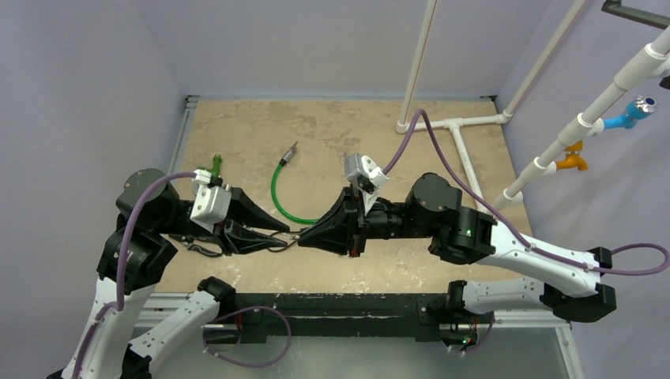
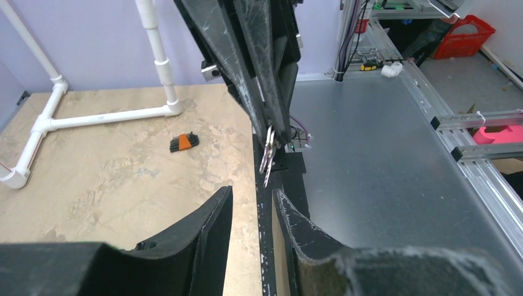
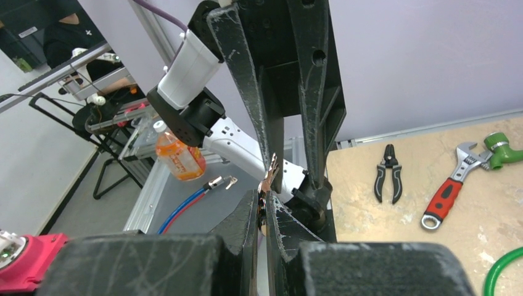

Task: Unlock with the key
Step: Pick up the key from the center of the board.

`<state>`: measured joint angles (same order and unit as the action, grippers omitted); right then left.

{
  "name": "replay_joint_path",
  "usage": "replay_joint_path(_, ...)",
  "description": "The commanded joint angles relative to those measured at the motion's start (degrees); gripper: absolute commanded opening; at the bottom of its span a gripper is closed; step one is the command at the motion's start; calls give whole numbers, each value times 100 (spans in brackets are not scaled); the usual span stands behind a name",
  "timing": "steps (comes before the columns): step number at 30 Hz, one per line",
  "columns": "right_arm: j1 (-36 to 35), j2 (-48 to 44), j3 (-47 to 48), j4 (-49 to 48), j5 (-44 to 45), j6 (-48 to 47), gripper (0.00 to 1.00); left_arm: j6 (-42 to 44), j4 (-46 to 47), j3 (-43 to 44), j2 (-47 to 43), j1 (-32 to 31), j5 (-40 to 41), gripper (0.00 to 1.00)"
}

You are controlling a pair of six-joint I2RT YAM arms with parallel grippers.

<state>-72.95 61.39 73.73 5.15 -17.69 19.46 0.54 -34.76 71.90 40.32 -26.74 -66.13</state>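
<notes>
Starting on the left of the green cable point(image 1: 274, 192): the left gripper point(image 2: 253, 206) reaches in towards the centre with its jaws apart and nothing between them, its tips pointing straight at the other arm.

Just below the near end of the cable loop, where the two arms meet nose to nose, there's the key point(image 2: 269, 151). It is a small silvery piece with what looks like a ring, hanging in the air above the table's near edge. Whether it touches the left fingers, I cannot tell.

To the right of the cable, the right gripper point(image 3: 263, 200) is pinched tight on the key, with the metal poking out past its tips.

My read is that this is a light, stiff, thin bit of metal, smooth enough to slide or swivel in a loose pinch, and any ring on it will dangle. The flat head is the place to grip, squeezed across its broad faces, with the blade left bare for the lock. The lock itself I can't pick out with confidence.
</notes>
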Motion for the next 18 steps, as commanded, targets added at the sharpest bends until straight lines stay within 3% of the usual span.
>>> replay_joint_path(1, 17, 28, 9, -181, 40, -2, 0, -247, 286, 172, -17, 20, -360, 29)
replay_joint_path(12, 35, -11, -9, -228, 127, -20, 0, -449, 453, 187, -41, 20, -481, 30)
replay_joint_path(18, 35, 17, -54, -282, 135, -13, 0, -639, 585, 171, -53, 20, -179, 23)
